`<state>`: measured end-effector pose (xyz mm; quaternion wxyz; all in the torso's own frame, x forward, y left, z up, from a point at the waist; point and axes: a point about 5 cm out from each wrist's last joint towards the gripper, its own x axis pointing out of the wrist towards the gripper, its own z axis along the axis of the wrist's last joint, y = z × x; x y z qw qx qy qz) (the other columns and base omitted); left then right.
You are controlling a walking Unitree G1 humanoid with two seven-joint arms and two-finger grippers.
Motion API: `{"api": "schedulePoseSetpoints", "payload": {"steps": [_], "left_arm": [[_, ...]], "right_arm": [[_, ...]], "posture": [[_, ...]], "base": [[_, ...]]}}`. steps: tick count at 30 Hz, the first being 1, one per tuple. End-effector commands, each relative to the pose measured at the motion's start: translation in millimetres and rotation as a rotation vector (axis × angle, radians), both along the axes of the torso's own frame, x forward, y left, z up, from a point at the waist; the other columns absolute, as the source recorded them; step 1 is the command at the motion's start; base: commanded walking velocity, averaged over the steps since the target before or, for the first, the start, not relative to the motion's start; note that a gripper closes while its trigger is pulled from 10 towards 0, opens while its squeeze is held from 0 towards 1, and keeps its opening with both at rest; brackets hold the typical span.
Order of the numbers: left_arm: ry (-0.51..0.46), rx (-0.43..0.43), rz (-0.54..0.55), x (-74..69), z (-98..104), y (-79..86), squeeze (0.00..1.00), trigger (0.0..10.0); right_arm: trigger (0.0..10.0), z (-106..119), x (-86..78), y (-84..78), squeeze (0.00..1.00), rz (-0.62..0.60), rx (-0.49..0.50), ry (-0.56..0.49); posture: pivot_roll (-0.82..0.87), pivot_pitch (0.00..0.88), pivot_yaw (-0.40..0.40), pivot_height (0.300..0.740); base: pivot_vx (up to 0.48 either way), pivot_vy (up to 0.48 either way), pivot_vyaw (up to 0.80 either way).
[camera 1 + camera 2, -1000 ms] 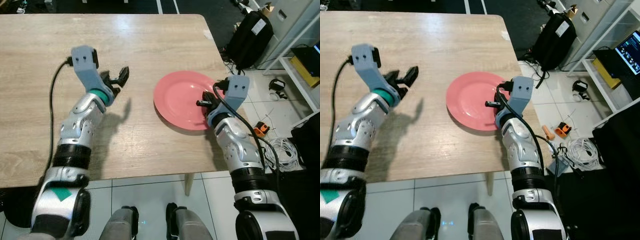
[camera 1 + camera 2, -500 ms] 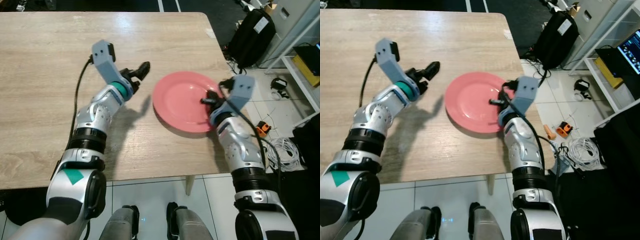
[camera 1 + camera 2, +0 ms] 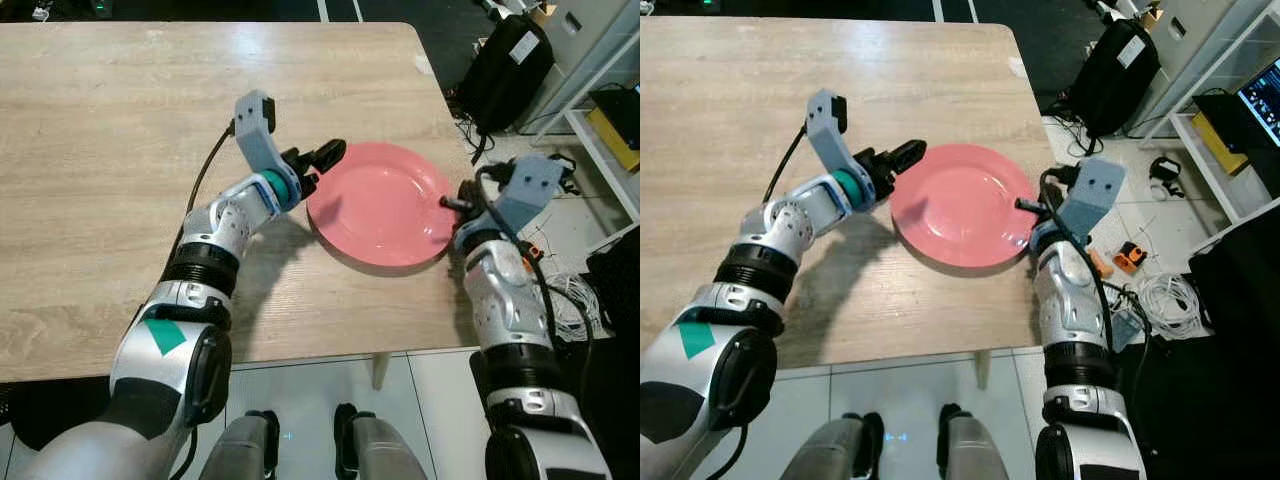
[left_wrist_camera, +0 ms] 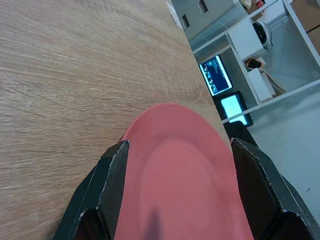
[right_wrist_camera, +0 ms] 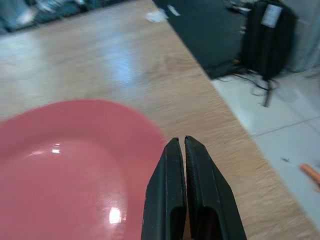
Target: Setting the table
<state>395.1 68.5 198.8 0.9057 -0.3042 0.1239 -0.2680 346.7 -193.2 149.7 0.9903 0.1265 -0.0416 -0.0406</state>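
Observation:
A pink plate (image 3: pixel 380 205) lies on the wooden table (image 3: pixel 120 120) near its right edge. My left gripper (image 3: pixel 322 162) is open at the plate's left rim. In the left wrist view its two black fingers (image 4: pixel 112 185) stand wide apart on either side of the plate (image 4: pixel 180 170). My right gripper (image 3: pixel 447 203) is shut at the plate's right rim with nothing in it. The right wrist view shows its fingers (image 5: pixel 170 190) pressed together over the table just beside the plate (image 5: pixel 65 150).
The table's right edge and near corner lie close to the plate. On the tiled floor to the right are a black bag (image 3: pixel 505 70), a coil of white cable (image 3: pixel 570 295) and a small orange object (image 3: pixel 522 258). Bare tabletop stretches to the left.
My left arm has swung right across the table, from mid-table to the plate's left rim. My right gripper has drawn back from over the plate to its right rim.

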Motion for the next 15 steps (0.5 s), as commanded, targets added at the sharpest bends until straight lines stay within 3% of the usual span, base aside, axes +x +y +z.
{"api": "schedulePoseSetpoints", "payload": {"steps": [1, 6, 9, 15], "left_arm": [[0.020, -0.002, -0.011, -0.4, -4, -0.9, 0.00, 10.0], [0.027, -0.010, -0.009, 0.0, -5, 0.8, 0.00, 10.0], [0.032, -0.017, -0.005, 0.0, -7, 1.9, 0.00, 10.0], [0.035, -0.025, -0.001, 0.3, -8, 3.7, 0.00, 10.0]], "right_arm": [[10.0, 15, -3.3, 1.9, 0.00, 0.036, -0.002, -0.107], [10.0, 14, -2.7, 4.4, 0.00, 0.050, -0.090, -0.088], [10.0, -3, -0.3, 8.0, 0.00, 0.076, -0.216, 0.015], [10.0, -23, 0.2, 5.4, 0.00, 0.050, -0.271, 0.126]], "posture": [[0.05, 0.117, 0.033, 0.740], [0.05, 0.113, 0.030, 0.740], [0.05, 0.111, 0.025, 0.740], [0.05, 0.108, 0.022, 0.740]], "base": [[0.000, 0.000, 0.00], [0.000, 0.000, 0.00], [0.000, 0.000, 0.00], [0.000, 0.000, 0.00]]}}
